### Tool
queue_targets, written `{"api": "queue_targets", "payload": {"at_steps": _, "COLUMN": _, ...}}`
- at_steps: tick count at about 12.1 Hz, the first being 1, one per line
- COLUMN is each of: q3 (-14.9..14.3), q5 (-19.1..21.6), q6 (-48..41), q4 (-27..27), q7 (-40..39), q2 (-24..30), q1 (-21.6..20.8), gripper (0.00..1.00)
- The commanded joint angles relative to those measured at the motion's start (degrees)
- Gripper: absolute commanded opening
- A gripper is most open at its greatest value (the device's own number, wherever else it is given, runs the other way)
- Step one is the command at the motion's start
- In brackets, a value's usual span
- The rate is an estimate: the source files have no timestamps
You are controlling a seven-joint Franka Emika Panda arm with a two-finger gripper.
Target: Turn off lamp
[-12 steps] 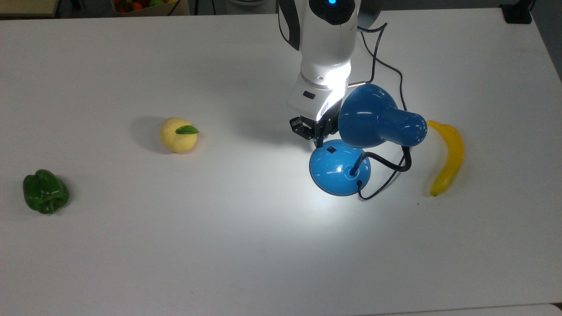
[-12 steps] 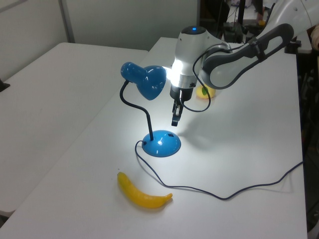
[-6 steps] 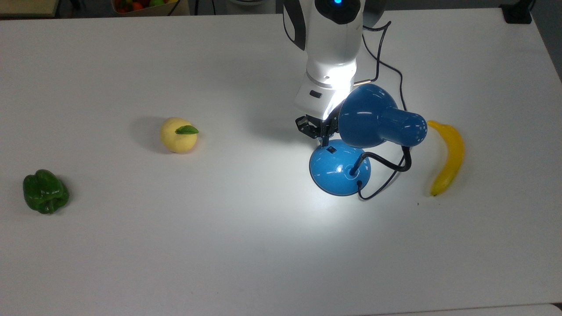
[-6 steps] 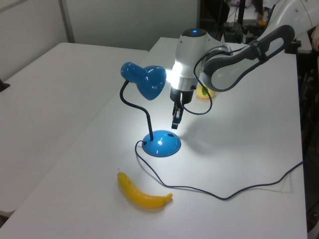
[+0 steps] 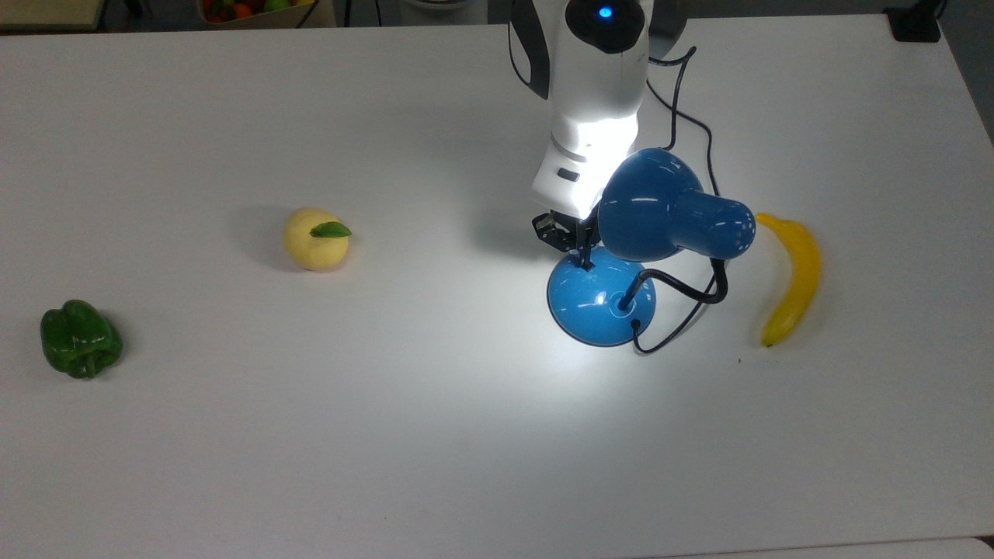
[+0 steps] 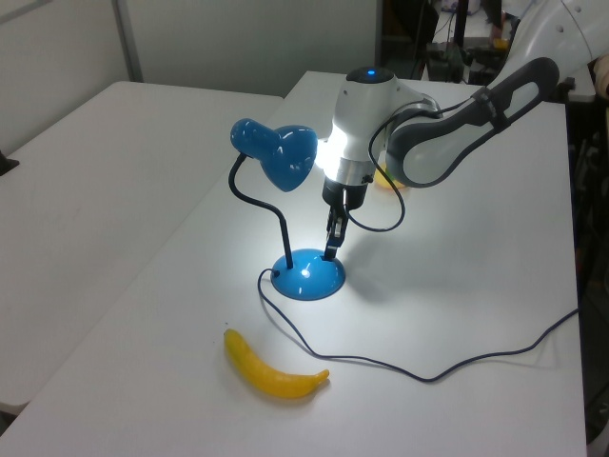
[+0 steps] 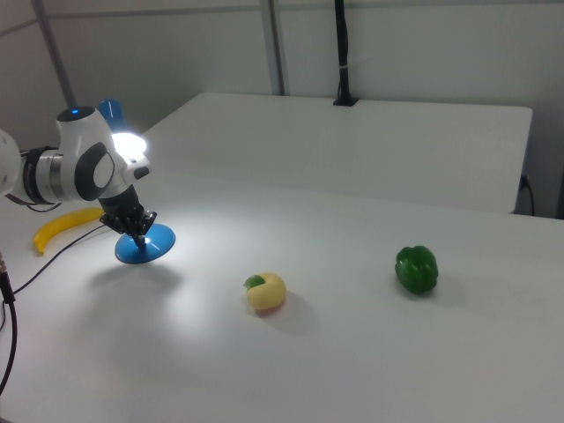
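The blue lamp is lit and throws a bright patch on the white table. Its glossy shade point(image 5: 660, 206) hangs on a black bendy neck point(image 5: 687, 287) above the round domed base point(image 5: 598, 303). My gripper point(image 5: 584, 260) points straight down with its fingers shut, the tip touching the base's far edge where the small black switch sits; the tip covers the switch. In the left view the gripper point(image 6: 330, 249) meets the base point(image 6: 309, 276) just under the shade point(image 6: 281, 157). The right view shows the gripper point(image 7: 139, 233) on the base point(image 7: 145, 245).
A banana point(image 5: 788, 276) lies at the top view's right of the lamp. A yellow fruit with a green leaf point(image 5: 314, 239) and a green pepper point(image 5: 80, 339) lie toward the top view's left. The black cord point(image 6: 428, 373) trails across the table.
My gripper has moved down and slightly toward the top view's right, from beside the base onto the switch spot. The lamp stays lit and in place.
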State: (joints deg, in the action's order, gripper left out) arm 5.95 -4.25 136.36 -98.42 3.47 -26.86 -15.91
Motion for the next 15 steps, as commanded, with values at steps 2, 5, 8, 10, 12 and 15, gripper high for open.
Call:
{"api": "queue_targets", "payload": {"at_steps": 2, "q3": -0.2, "q5": -0.1, "q6": 1.5, "q4": -0.9, "q7": -1.0, "q2": 0.2, "q1": -0.3, "gripper": 0.00}}
{"api": "queue_targets", "payload": {"at_steps": 5, "q3": -0.2, "q5": -0.2, "q6": 1.4, "q4": -2.9, "q7": -0.7, "q2": 0.3, "q1": -0.3, "gripper": 0.00}}
{"api": "queue_targets", "payload": {"at_steps": 8, "q3": -0.3, "q5": -0.4, "q6": -1.1, "q4": -3.3, "q7": -0.4, "q2": 0.7, "q1": -0.3, "gripper": 0.00}}
{"api": "queue_targets", "payload": {"at_steps": 10, "q3": -0.4, "q5": -1.0, "q6": -8.6, "q4": -2.8, "q7": -0.3, "q2": 2.1, "q1": -0.2, "gripper": 0.00}}
{"api": "queue_targets", "payload": {"at_steps": 12, "q3": -0.8, "q5": -1.2, "q6": -14.2, "q4": -2.6, "q7": -0.3, "q2": 4.1, "q1": 0.4, "gripper": 0.00}}
{"api": "queue_targets", "payload": {"at_steps": 15, "q3": -1.0, "q5": -1.2, "q6": -22.2, "q4": -2.5, "q7": -0.2, "q2": 7.3, "q1": 3.0, "gripper": 0.00}}
